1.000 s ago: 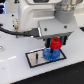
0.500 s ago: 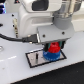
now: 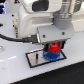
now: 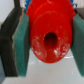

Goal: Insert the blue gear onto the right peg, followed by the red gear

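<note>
In the exterior view the red gear (image 3: 52, 49) sits directly over the blue gear (image 3: 50, 56), which lies on the black-bordered white plate (image 3: 34, 61). My gripper (image 3: 51, 48) comes down from above and is shut on the red gear. In the wrist view the red gear (image 4: 48, 35) with its dark centre hole fills the space between the two teal pads (image 4: 21, 47), which press on its sides. The right peg is hidden under the gears.
The white arm body (image 3: 35, 20) and a black cable (image 3: 15, 37) fill the space above and to the exterior view's left of the plate. The plate rests on a white tabletop (image 3: 20, 75).
My gripper has carried the red gear down and slightly toward the exterior view's left, bringing it onto the blue gear.
</note>
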